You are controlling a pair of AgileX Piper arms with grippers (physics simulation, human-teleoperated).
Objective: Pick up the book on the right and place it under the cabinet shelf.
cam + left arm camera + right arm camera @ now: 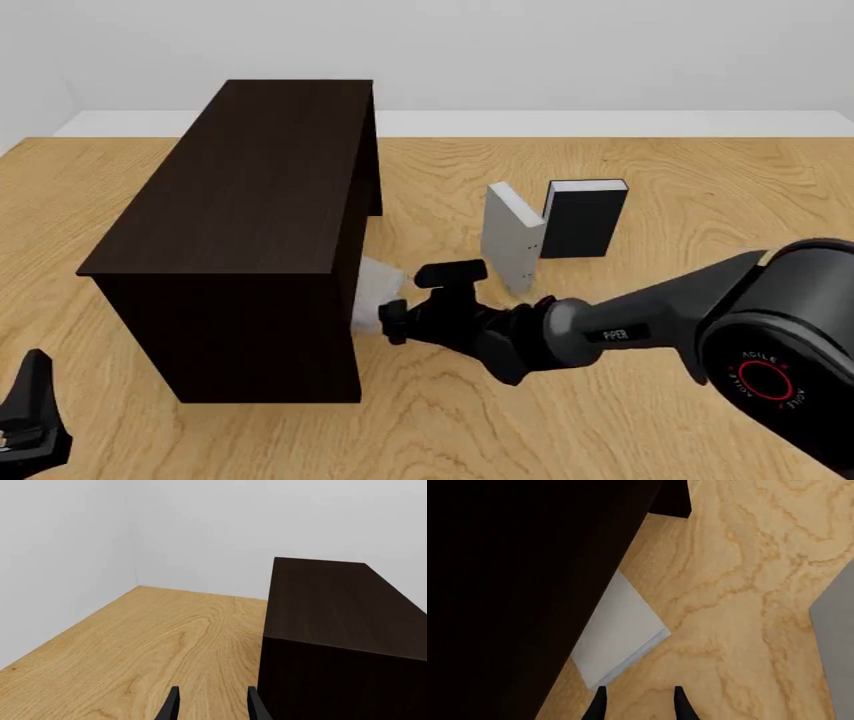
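Note:
The light-grey book (379,288) lies flat on the table, partly tucked into the low recess of the dark brown cabinet (247,190). In the right wrist view the book (620,630) sticks out from the cabinet's dark side (514,580), just ahead of my fingers. My right gripper (391,323) is open and empty, its tips right beside the book's near corner; it also shows in the right wrist view (637,707). My left gripper (30,415) is open and empty at the near left, beside the cabinet's end (340,630); it also shows in the left wrist view (210,707).
A second grey book (511,242) stands upright right of the cabinet, with a black-covered book (585,222) standing just behind it. The grey book's edge shows in the right wrist view (835,630). The wooden table (694,180) runs back to a white wall.

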